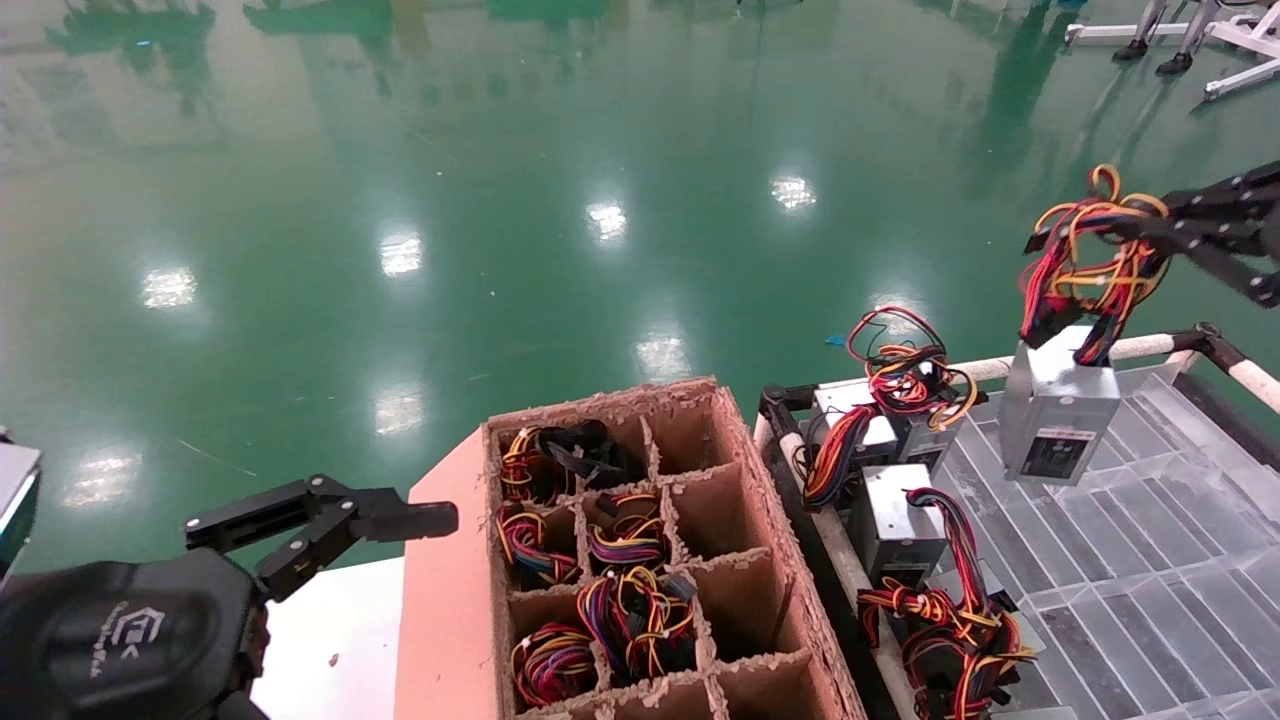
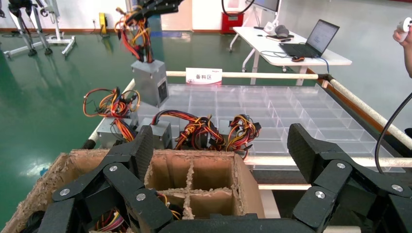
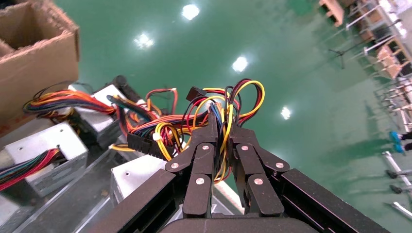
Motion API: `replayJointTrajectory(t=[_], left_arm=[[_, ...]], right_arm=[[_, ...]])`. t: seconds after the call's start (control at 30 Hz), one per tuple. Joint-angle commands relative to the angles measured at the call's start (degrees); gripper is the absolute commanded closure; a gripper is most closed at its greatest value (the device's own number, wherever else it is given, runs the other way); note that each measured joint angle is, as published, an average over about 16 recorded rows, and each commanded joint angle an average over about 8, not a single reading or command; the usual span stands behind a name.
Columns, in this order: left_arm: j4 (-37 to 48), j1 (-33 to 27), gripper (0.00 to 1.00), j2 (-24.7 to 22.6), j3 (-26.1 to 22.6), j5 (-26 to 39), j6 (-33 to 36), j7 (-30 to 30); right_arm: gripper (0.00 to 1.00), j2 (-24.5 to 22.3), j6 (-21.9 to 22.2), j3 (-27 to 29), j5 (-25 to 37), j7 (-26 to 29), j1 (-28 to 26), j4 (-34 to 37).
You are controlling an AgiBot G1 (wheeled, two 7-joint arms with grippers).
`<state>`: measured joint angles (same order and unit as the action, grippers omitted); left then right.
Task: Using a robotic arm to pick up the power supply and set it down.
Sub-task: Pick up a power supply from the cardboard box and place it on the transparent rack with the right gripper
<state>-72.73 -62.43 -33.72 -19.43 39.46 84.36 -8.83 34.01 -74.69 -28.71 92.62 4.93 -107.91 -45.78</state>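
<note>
The right end effector (image 1: 1140,232) is clamped on the wire bundle (image 1: 1095,262) of the power supply (image 1: 1058,410), which hangs below it in the air above the clear tray (image 1: 1180,560). The left end effector (image 1: 330,520), fingers apart, is parked beside the cardboard box (image 1: 770,560).

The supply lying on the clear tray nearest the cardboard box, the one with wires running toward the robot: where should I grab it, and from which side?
Probably by its wire bundle, from above. The grey box lies among other supplies with little room around its walls, while its wires heap up loosely. The right gripper holds the lifted power supply that same way, by its wires.
</note>
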Motion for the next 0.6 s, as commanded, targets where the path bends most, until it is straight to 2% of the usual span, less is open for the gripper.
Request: replayJointTrajectory(t=[0.03,0.43,0.6], left_arm=[[0.0,0.0,0.0,0.0,0.0,0.0,0.0,0.0],[0.0,0.0,0.0,0.01,-0.01,-0.01,-0.01,0.01],[0.0,0.0,0.0,0.01,-0.02,-0.01,-0.01,0.01]], right_arm=[[1.0,0.36,-0.24,-0.38,0.28,-0.47,0.36,0.73],[1.0,5.35,-5.09,-3.73,2.59,-4.5,-1.1,5.84],[1.0,7.14,-5.41,-4.72,3.78,-5.96,-1.8,8.62]])
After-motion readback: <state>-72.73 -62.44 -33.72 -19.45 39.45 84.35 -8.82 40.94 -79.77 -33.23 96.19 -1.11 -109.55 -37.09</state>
